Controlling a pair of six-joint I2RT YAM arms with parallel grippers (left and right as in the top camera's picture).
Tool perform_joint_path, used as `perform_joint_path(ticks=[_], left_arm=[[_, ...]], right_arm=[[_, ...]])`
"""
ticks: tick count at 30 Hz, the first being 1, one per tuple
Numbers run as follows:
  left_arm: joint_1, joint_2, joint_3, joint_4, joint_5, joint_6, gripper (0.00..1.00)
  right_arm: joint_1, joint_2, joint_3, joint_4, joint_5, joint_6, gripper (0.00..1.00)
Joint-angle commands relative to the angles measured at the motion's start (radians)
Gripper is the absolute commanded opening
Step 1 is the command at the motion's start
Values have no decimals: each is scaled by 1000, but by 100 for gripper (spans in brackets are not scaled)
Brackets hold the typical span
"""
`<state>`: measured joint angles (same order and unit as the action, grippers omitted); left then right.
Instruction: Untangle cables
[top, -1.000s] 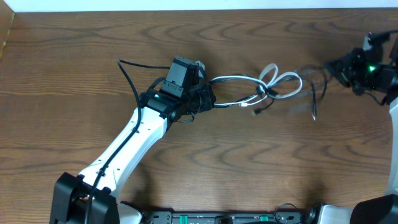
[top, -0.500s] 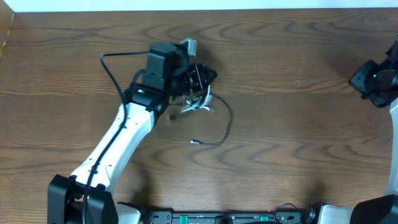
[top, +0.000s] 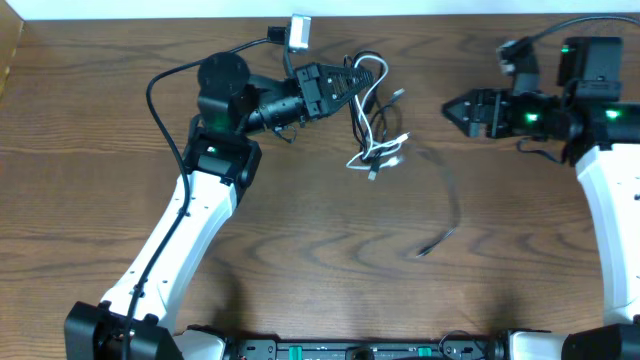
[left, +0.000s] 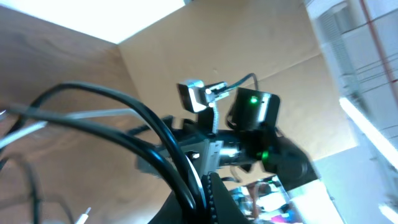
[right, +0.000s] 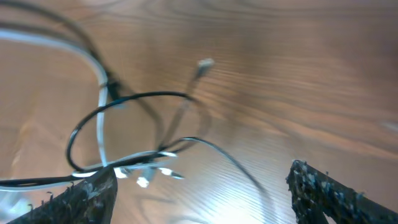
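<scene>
My left gripper (top: 348, 82) is at the back middle of the table, shut on both cables. In the left wrist view the black cable (left: 149, 121) and white cable (left: 93, 114) run pinched between the jaws of the left gripper (left: 202, 183). The white cable (top: 381, 66) loops off the fingertips and drops into a small knot (top: 378, 155) with plug ends. The black cable (top: 456, 205) trails right and forward, ending in a plug (top: 422, 252). My right gripper (top: 452, 106) stands open just right of the bundle, touching nothing. Its view shows the white cable (right: 101, 106) crossing a black loop (right: 134, 97) ahead of the right gripper (right: 205, 199).
The small white box (top: 299, 30) on the left arm is its wrist camera, held up above the table. A cardboard edge (top: 10, 50) borders the far left. Bare wood lies in front of the cables and between the arms' bases.
The right gripper let go, opened wide and now points at the bundle. The left arm swung the cables toward the back of the table; the black cable's tail now trails out to the right.
</scene>
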<state>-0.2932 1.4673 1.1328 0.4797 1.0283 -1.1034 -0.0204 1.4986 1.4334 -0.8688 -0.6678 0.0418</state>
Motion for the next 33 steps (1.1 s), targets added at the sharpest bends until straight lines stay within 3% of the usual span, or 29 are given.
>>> perform_joint_path(ticks=[1,7,21,33], left_arm=[[7,-19,26,23,74,-184,8],[7,-18,26,23,86,-218,7],[7,-18,26,24,85,-343,7],[7,-18,26,54,108,-468,7]], right_arm=[[74,33,10,50,-148,88,84],[158,102,10,88,-150,136,86],[302,307,10,223,-87,406,80],[349,467,10,282,-10,485,67]])
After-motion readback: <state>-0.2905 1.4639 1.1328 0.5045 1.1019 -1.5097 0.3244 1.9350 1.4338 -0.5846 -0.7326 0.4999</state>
